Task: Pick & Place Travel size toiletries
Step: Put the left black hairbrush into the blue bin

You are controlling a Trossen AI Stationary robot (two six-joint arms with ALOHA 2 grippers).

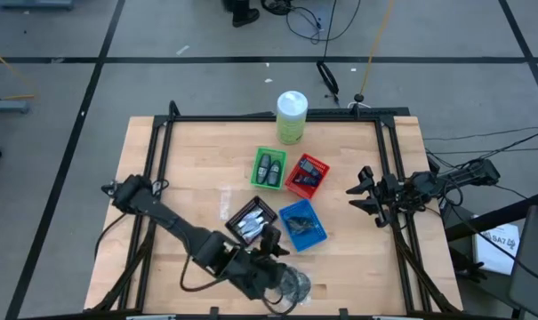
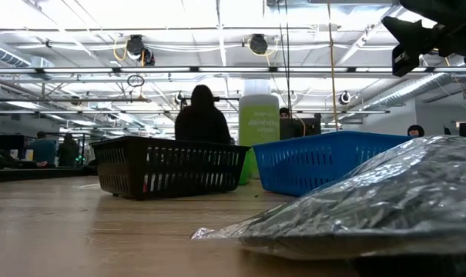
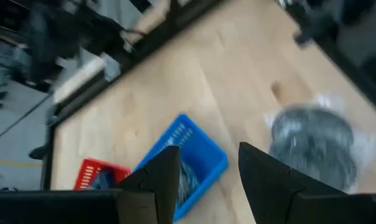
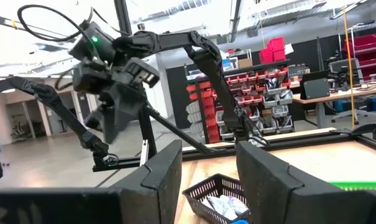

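A grey round disc in clear wrap (image 1: 293, 284) lies flat on the table near its near edge, and it fills the low view's foreground (image 2: 387, 200). My left gripper (image 1: 273, 242) hovers open and empty between that disc (image 3: 312, 140) and the blue tray (image 3: 184, 165), which holds grey wrapped items. Two dark oval bottles lie in the green tray (image 1: 269, 169), navy packs in the red tray (image 1: 308, 174), and white tubes in the black tray (image 1: 251, 222). My right gripper (image 1: 359, 191) waits open at the table's right side.
A tall pale-green canister with a white lid (image 1: 292, 116) stands at the far edge, behind the trays. The black frame rails (image 1: 393, 178) run along the table's sides. Bare wood lies left of the trays. People sit in the room beyond (image 2: 202, 115).
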